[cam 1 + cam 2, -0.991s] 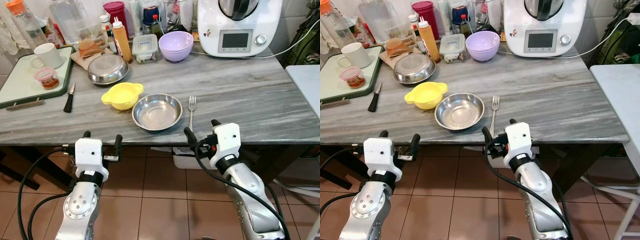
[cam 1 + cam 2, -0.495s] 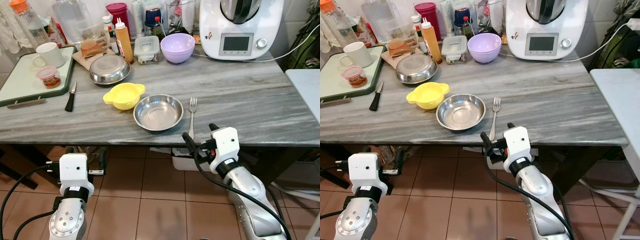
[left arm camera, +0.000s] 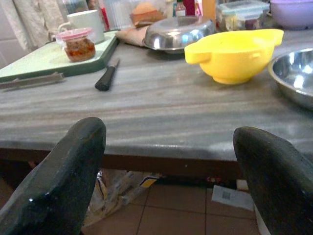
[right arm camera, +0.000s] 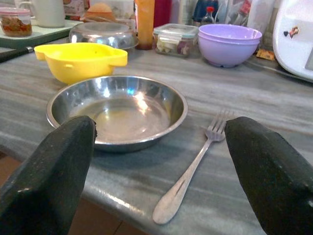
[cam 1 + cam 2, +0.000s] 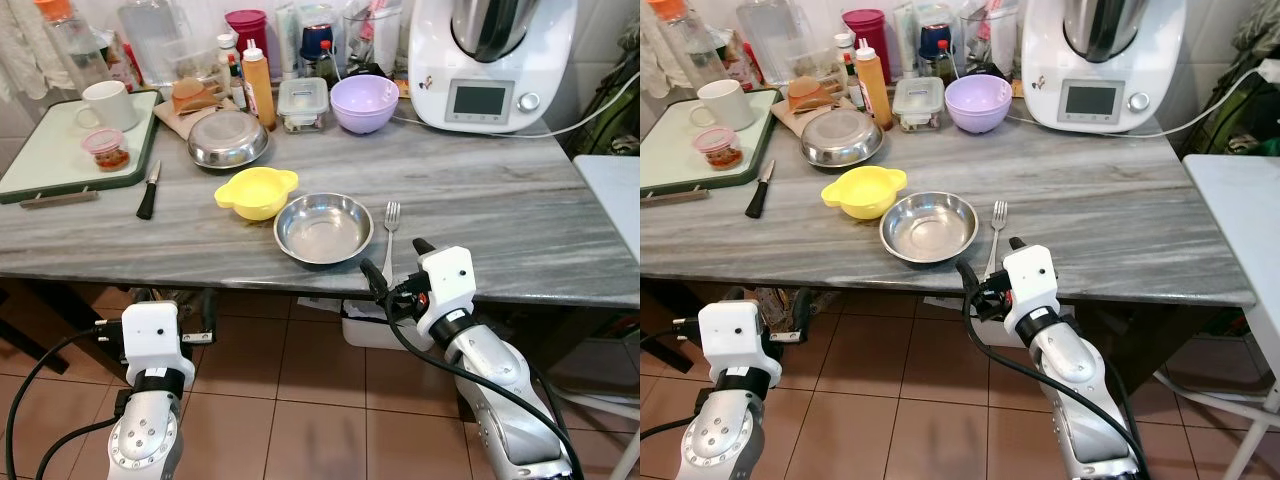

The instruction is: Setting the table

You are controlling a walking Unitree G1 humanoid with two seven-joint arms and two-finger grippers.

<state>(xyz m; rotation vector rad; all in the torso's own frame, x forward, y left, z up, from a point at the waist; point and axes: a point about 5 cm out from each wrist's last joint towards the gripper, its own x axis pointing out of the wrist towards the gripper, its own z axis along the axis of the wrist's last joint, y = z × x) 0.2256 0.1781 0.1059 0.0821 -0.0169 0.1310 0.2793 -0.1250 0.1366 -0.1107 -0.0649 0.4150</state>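
Left gripper (image 5: 158, 320) in front of table (image 5: 480, 200), fingers open, right gripper (image 5: 393, 273) open facing fork (image 5: 388, 228), steel bowl (image 5: 323, 227)

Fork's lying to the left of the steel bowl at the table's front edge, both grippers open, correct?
Not quite: the fork lies to the right of the steel bowl, as the left eye view shows. Both the left gripper and right gripper are open.
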